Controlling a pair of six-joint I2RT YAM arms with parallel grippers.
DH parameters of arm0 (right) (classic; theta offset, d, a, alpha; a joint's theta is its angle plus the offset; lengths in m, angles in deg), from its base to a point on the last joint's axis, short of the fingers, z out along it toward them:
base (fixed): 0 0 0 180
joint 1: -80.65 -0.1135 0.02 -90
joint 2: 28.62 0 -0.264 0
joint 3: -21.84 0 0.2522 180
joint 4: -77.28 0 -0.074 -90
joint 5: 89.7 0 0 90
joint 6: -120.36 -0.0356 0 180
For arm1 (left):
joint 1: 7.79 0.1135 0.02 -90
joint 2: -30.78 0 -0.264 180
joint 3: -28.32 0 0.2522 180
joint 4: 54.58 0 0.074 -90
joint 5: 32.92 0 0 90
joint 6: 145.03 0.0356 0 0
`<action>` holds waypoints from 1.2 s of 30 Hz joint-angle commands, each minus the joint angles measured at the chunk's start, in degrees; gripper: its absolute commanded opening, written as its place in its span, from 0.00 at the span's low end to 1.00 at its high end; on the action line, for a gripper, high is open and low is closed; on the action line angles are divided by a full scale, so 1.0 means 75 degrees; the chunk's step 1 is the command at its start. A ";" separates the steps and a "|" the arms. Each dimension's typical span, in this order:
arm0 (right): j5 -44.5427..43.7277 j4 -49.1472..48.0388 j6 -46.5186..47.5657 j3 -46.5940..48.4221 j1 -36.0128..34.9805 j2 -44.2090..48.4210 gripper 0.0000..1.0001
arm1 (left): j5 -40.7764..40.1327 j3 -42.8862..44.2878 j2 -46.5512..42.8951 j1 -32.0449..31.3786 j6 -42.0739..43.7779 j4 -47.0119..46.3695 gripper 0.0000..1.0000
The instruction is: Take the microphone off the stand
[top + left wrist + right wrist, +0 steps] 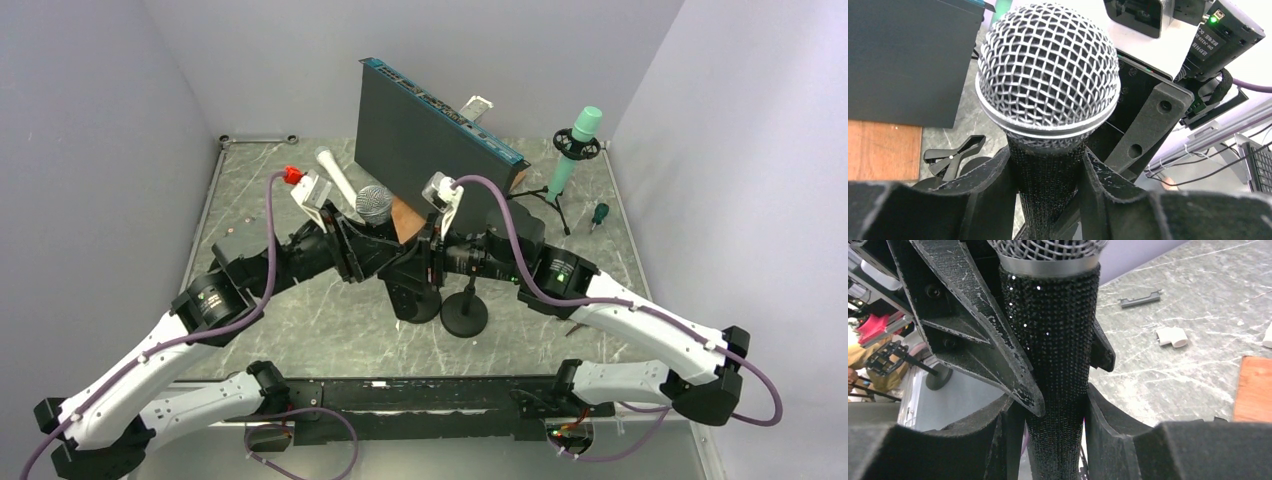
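Silver mesh caps the microphone (374,203), upright at the centre of the top view. The left gripper (1046,172) is clenched on its black body just under the grille, and the right gripper (1055,427) pinches it lower down. If the two arms pull out of line, the body could twist in their grasp.

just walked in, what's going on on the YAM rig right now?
Both arms are on the black microphone. The left gripper is shut on its handle just under the mesh head. The right gripper clamps the same handle lower down, right below the left fingers. In the top view a round-based stand sits beneath the grippers, but the arms hide whether the microphone is out of its holder yet.
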 commanded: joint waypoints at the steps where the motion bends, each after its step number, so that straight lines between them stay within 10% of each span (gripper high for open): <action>1: -0.0159 -0.0937 0.0310 -0.0214 -0.0085 0.0586 0.43 | -0.0257 0.0154 0.0076 0.0045 -0.0057 -0.0097 0.02; 5: -0.0645 -0.0954 0.0518 -0.0572 -0.0105 0.1019 0.98 | -0.1403 0.0703 -0.0046 0.0183 0.0485 0.1033 0.00; 14: -0.2074 -0.1007 0.1108 -0.1281 -0.0092 0.2611 1.00 | -0.1921 0.1330 0.0331 0.2656 0.0706 0.2965 0.00; 25: -0.2736 -0.1133 0.1750 -0.2063 -0.0096 0.3986 1.00 | 0.0744 -0.1017 0.3298 0.6724 -0.1452 -0.0073 0.00; 36: -0.3680 -0.0733 0.1620 -0.2247 -0.0088 0.4723 1.00 | 0.1225 0.2576 0.8477 0.7623 -0.1353 0.0341 0.00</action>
